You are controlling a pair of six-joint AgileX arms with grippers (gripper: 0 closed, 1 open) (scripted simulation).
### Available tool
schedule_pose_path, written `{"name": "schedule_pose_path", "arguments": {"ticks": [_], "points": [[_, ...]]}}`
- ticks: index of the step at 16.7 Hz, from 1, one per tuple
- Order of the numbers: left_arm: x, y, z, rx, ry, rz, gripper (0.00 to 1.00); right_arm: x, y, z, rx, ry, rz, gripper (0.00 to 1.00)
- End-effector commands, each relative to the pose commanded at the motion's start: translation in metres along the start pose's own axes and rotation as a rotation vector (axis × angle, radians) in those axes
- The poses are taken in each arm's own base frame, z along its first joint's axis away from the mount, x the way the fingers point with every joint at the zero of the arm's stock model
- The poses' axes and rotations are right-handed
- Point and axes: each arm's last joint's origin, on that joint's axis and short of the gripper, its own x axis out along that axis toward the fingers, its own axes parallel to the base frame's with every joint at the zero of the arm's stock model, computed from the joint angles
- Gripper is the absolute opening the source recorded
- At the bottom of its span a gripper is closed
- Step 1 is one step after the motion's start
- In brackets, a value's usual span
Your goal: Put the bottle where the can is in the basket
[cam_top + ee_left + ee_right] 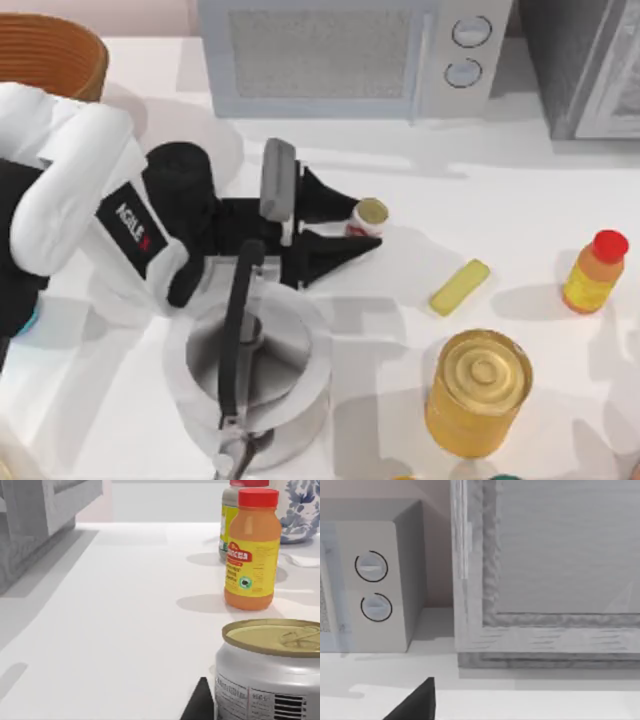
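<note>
Mid-table, the left hand point(352, 232) grips the can point(368, 216) with fingers closed on it; keeping both fingers on its body should prevent tipping.

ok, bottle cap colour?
Red, on the orange bottle with a yellow label; clearest in the left wrist view.

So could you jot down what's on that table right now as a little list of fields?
left gripper: around the can, fingers either side
can: small, gold-topped, held in the left gripper, mid-table
bottle: orange, red cap, standing at the table's right
basket: wicker, far left corner
kettle: white, near edge
yellow tin: near edge, right of kettle
microwave: at the back
</note>
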Motion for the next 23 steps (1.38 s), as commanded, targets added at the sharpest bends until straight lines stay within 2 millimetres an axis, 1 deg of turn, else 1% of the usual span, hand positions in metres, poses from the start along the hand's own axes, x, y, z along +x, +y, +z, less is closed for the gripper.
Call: {"name": "schedule_pose_path", "arguments": {"ticks": [1,14,15,23], "points": [[0.0000,0.0000,0.0000,0.000,0.000,0.000,0.00,0.0000,0.0000,0.0000,0.000,0.000,0.000,1.00],[0.0000,0.0000,0.0000,0.000,0.000,0.000,0.98,0.0000,0.0000,0.0000,0.000,0.000,0.000,1.00],[0.0000,0.0000,0.0000,0.000,0.000,0.000,1.00,0.0000,0.0000,0.0000,0.000,0.000,0.000,1.00],[0.0005,-0.0002,0.0000,0.000,0.000,-0.001,1.00,0.0000,0.0000,0.0000,0.000,0.000,0.000,1.00]]}}
